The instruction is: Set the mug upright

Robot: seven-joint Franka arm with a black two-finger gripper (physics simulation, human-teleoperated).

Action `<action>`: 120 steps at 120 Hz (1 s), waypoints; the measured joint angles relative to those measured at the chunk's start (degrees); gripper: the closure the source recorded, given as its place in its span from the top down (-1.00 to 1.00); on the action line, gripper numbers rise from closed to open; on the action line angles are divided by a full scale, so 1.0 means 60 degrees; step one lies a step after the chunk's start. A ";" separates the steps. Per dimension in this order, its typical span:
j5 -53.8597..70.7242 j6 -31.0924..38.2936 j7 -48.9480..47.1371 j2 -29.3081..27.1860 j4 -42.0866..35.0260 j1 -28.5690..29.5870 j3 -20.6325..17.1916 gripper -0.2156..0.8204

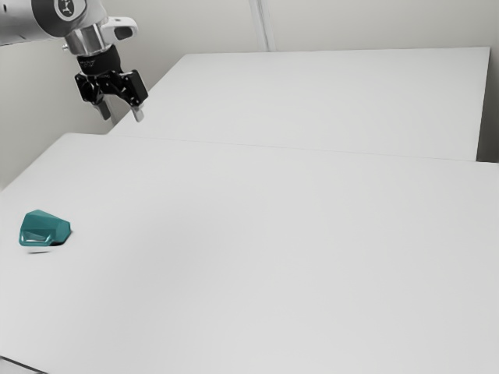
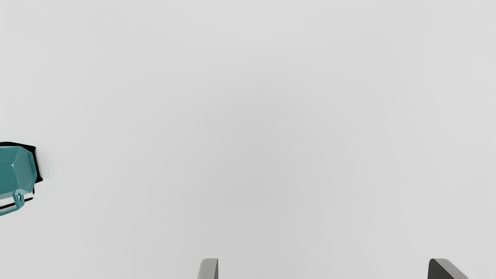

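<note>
High over desk (image 1: 273, 257), at exterior view's upper left, your tool (image 1: 122, 116) hangs empty, fingers spread wide. Well apart from it, near exterior view's left edge, your teal mug (image 1: 45, 226) lies on its side on desk. In wrist view you see faceted body, slim handle (image 2: 19, 203), black shadow (image 2: 39, 179) just beside.

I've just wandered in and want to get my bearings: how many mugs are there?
1. The teal mug lies on its side on the white table, near the exterior view's left edge, apart from the open tool.
</note>
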 joint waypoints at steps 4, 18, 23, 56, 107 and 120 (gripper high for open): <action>0.0000 0.0018 0.0006 -0.0005 0.0000 -0.0003 -0.0002 0.55; -0.0014 0.0068 0.0024 -0.0031 -0.0003 0.0243 -0.0155 0.55; -0.0014 0.0073 0.0033 -0.0052 -0.0009 0.0435 -0.0240 0.55; 0.0000 0.0024 0.0096 -0.0118 -0.0056 0.1817 -0.0313 0.55; -0.0341 0.0165 0.1409 0.0201 -0.0151 0.3302 0.0476 0.55; -0.0623 0.0372 0.1989 0.0247 -0.0258 0.3691 0.0795 0.55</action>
